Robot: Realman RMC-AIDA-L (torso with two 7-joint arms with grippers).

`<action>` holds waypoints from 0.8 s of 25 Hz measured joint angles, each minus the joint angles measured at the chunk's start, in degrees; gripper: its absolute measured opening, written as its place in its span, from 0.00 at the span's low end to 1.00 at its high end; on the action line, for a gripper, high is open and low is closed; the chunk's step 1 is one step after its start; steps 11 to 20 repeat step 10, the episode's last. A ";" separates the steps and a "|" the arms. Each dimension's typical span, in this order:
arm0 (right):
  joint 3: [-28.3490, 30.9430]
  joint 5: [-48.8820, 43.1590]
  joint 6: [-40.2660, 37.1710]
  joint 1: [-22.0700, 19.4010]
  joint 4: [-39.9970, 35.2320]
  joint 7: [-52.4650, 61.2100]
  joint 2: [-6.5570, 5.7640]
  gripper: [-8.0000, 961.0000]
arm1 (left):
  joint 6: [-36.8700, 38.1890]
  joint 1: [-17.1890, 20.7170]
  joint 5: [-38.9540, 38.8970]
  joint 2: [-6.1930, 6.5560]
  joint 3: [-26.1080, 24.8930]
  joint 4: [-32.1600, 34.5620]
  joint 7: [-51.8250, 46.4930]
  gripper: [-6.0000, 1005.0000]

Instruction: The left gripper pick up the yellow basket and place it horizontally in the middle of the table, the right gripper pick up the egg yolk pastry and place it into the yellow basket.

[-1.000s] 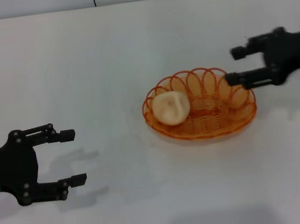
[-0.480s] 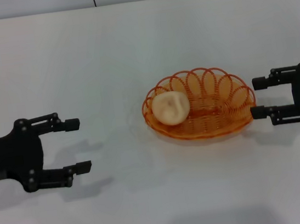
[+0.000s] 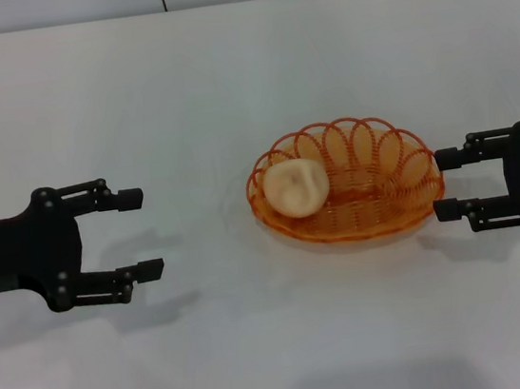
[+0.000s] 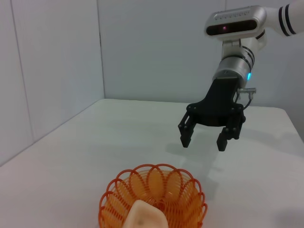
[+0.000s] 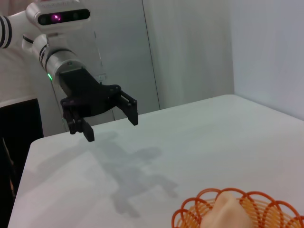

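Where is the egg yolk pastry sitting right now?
In the head view, the egg yolk pastry lies inside the yellow basket, at the basket's left end, right of the table's centre.

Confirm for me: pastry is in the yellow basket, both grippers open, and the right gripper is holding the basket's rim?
Not quite. In the head view the right gripper sits open just beside the yellow basket, gripping nothing. The egg yolk pastry is inside, and the left gripper is open.
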 joint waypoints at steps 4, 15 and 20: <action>0.23 -0.28 0.02 -0.08 -0.01 -0.08 -0.13 0.67 | -0.04 -0.06 0.00 0.16 -0.18 0.01 -0.07 0.80; 0.30 -0.39 0.10 -0.14 -0.35 -0.08 -0.16 0.67 | -0.72 -0.07 0.00 0.18 -0.22 0.08 -0.32 0.80; 0.30 -0.39 0.10 -0.14 -0.35 -0.08 -0.16 0.67 | -0.72 -0.07 0.00 0.18 -0.22 0.08 -0.32 0.80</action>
